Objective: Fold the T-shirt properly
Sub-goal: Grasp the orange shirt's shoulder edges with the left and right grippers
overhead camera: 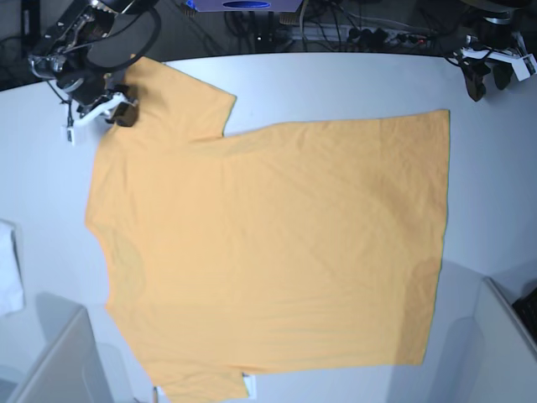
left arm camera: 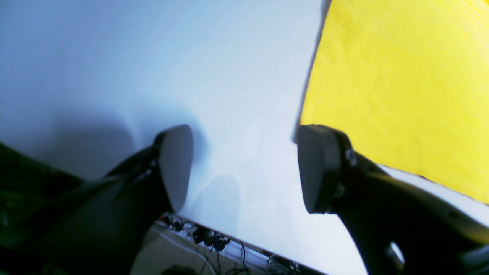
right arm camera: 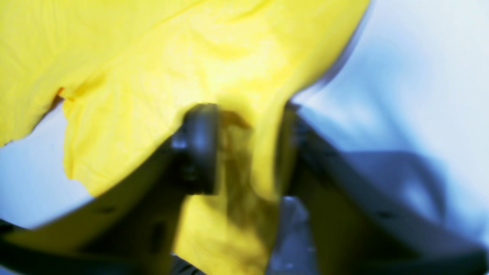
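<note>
T-shirt (overhead camera: 268, 243) hem beside left gripper (left arm camera: 244, 168)

T-shirt (overhead camera: 268, 243) flat on table (overhead camera: 336, 84); right claw (overhead camera: 117, 111) on sleeve, left claw (overhead camera: 485, 80) beyond hem corner.

left gripper (left arm camera: 244, 170): two dark fingers (left arm camera: 382, 198), each tipped with a flat, rounded grey pad (left arm camera: 176, 164)
finger shape: broad at the base, curving and narrowing toward the pad
fasteners: small round metal screw heads beside the right-hand pad; one shiny oval spot lower on that finger
right gripper (right arm camera: 246, 149): same dark, curved fingers (right arm camera: 196, 149), blurred; pad detail unreadable
base view, right arm (overhead camera: 88, 50): black links, looped black cable, white bracket near the tip
base view, left arm (overhead camera: 491, 54): black body, white plate at the wrist, small and partly cropped
markings: none legible
</note>
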Robot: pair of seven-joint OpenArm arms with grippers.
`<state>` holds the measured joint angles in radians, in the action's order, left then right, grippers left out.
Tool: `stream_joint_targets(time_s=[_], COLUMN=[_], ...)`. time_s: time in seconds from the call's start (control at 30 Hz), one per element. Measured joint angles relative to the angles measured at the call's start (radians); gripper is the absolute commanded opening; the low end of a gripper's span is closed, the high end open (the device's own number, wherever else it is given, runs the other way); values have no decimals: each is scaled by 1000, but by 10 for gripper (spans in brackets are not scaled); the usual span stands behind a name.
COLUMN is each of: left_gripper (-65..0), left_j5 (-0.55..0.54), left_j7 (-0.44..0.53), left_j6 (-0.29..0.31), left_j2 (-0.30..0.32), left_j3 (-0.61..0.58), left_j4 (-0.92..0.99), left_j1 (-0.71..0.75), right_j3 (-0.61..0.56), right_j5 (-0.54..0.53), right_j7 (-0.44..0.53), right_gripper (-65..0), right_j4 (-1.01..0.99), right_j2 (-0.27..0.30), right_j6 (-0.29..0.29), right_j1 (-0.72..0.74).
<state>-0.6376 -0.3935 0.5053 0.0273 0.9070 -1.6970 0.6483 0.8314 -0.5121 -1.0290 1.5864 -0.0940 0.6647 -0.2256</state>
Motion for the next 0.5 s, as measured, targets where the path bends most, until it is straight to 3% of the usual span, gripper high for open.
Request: stream_joint_targets(time_s=[0.03, 0.5], left_gripper=[-245, -245], left_j5=[0, -2], left_j7=[0, 1], left_j6=[-3, -7], left_j2=[0, 2], left_j3=[0, -125], left_j4=[14, 137], left_j1=[-9, -106], right_j3=[0, -4], right_j5=[7, 2], right_j7=[-3, -10], right_gripper=[-650, -650], right_j4=[-3, -4], right_j2=[0, -1], right_j6=[0, 0], right_j1=[0, 0])
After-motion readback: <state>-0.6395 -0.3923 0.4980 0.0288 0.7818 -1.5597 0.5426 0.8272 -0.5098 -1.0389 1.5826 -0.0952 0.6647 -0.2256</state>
